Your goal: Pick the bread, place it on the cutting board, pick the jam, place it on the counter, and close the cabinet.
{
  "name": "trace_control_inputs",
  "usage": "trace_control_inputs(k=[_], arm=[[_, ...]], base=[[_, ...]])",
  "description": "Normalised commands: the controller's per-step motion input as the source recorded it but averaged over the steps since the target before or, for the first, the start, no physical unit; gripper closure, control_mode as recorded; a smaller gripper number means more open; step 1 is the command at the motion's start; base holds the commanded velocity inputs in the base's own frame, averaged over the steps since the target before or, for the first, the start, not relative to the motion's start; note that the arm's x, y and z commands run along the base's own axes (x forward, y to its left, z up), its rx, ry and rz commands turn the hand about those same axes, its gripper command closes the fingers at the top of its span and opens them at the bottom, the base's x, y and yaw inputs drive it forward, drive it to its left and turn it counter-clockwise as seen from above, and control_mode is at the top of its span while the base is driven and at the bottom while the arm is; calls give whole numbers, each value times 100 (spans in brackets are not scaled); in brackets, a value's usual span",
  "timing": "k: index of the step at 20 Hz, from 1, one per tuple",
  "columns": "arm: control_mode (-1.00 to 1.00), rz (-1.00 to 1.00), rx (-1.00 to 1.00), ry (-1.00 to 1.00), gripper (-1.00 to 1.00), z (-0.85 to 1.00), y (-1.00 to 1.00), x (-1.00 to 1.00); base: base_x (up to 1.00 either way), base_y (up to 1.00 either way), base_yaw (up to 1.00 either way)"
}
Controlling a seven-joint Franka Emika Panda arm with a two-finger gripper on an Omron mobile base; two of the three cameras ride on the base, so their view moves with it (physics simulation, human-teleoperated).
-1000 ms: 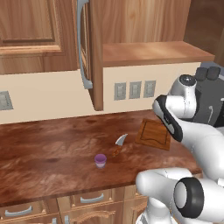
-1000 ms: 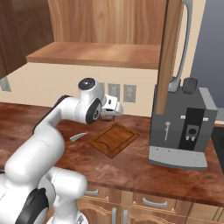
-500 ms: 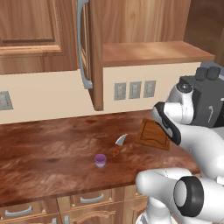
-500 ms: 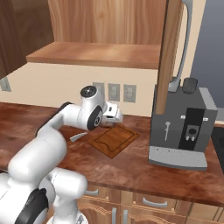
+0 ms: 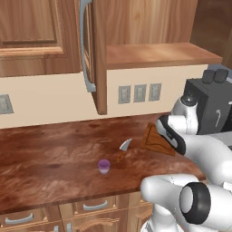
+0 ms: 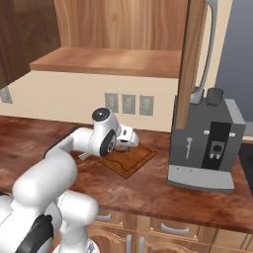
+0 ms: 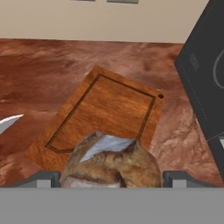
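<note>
In the hand view the bread [image 7: 109,162], a brown crusty lump, sits between my two fingertips [image 7: 43,178]; my gripper [image 7: 111,179] is shut on it. Just below and ahead lies the cutting board [image 7: 109,107], wooden with a dark groove. From the right base view my gripper [image 6: 129,144] hovers low over the near-left part of the cutting board [image 6: 133,162]. The jam [image 5: 103,166], a tiny purple-topped jar, stands on the counter [image 5: 50,154] to the left of the cutting board [image 5: 155,140]. The cabinet door [image 5: 92,54] hangs open.
A curved grey-bladed knife [image 5: 124,147] lies between the jam and the board; its blade tip [image 7: 8,123] shows at the hand view's left. A dark coffee machine [image 6: 207,143] stands right of the board. An open wooden shelf [image 5: 154,54] sits above the wall outlets.
My arm has come down and forward with the bread, bringing the gripper from above the board's left side to low over the board. Jam, knife and cabinet door stay put.
</note>
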Motion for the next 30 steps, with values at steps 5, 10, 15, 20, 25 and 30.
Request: trace_control_inputs(k=[5, 10, 15, 20, 25, 30], arm=[[-100, 0, 0, 0, 100, -18, 0, 8], [-100, 0, 0, 0, 100, -13, 0, 12], [-100, 0, 0, 0, 100, -8, 0, 15], [-100, 0, 0, 0, 100, -9, 0, 15], [-100, 0, 0, 0, 100, -15, 0, 13], [-100, 0, 0, 0, 100, -17, 0, 13]], base=[[0, 0, 0], [0, 0, 0], [0, 0, 0], [0, 0, 0], [0, 0, 0], [0, 0, 0]])
